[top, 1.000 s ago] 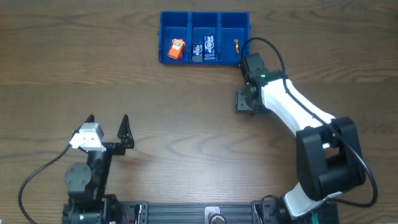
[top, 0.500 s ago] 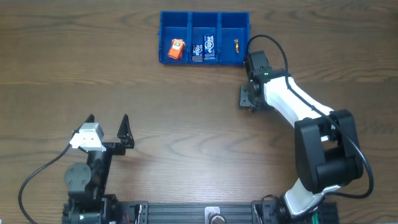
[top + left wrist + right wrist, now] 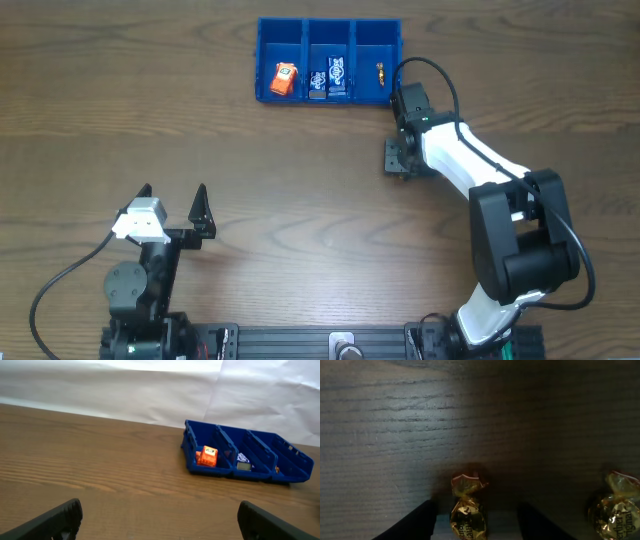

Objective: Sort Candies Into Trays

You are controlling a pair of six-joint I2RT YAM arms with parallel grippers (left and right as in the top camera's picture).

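Candies (image 3: 285, 77) lie in the blue tray (image 3: 330, 21) at the top middle of the wood table (image 3: 300, 170) — a white sheet (image 3: 110, 395) is behind. The right gripper (image 3: 397, 163) points down just below the tray's right end, fingers open around a gold candy (image 3: 468, 515). The left gripper (image 3: 172, 200) sits at the lower left — open too.

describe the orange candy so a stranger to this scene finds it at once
Find the blue three-compartment tray at the far side of the wooden table. The orange candy lies in its leftmost compartment. It is the only orange, blocky piece; the neighbours are blue-and-white wrappers and a small gold candy.
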